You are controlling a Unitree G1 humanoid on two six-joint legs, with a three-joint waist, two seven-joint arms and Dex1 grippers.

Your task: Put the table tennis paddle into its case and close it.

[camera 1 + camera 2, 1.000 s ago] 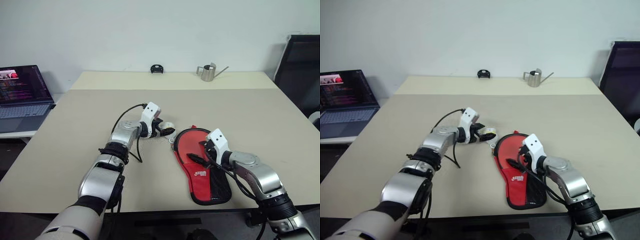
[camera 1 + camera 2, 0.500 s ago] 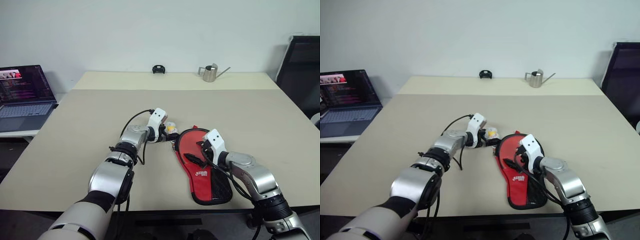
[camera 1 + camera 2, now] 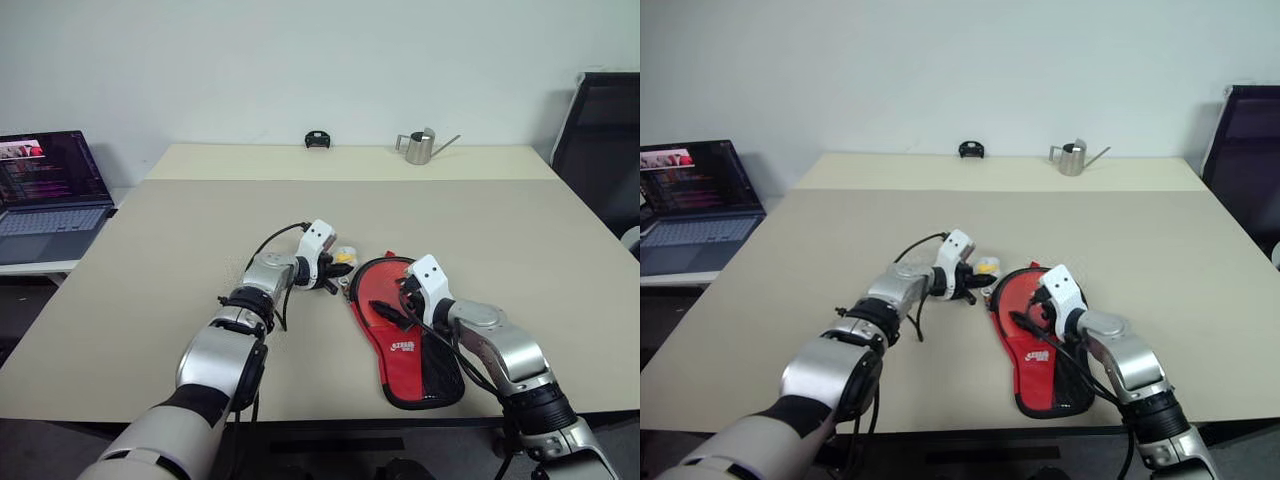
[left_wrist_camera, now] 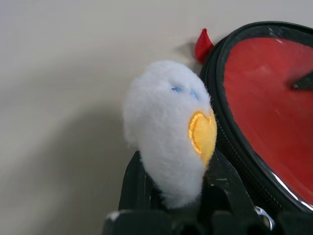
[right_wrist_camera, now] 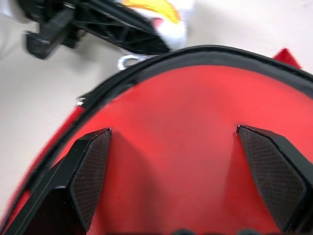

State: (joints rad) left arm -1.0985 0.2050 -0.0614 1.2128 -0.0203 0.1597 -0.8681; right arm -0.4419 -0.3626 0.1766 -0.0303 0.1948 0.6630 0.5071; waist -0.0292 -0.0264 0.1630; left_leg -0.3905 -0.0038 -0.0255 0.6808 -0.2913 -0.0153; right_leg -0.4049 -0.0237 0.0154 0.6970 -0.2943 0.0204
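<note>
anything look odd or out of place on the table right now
Nothing spilled or damaged. One oddity: the left gripper is partly open at the fluffy charm beside the case, not on a zip pull, while the right gripper hovers open over the case.

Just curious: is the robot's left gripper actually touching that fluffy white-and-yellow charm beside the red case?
Touching. In the left wrist view the left gripper is partly open at the fluffy white-and-yellow charm, its black fingers standing apart.

One case (image 3: 405, 340), one fluffy charm (image 4: 168, 129) and two grippers are counted. One laptop (image 3: 45, 195) and one watering can (image 3: 420, 146) are seen.
</note>
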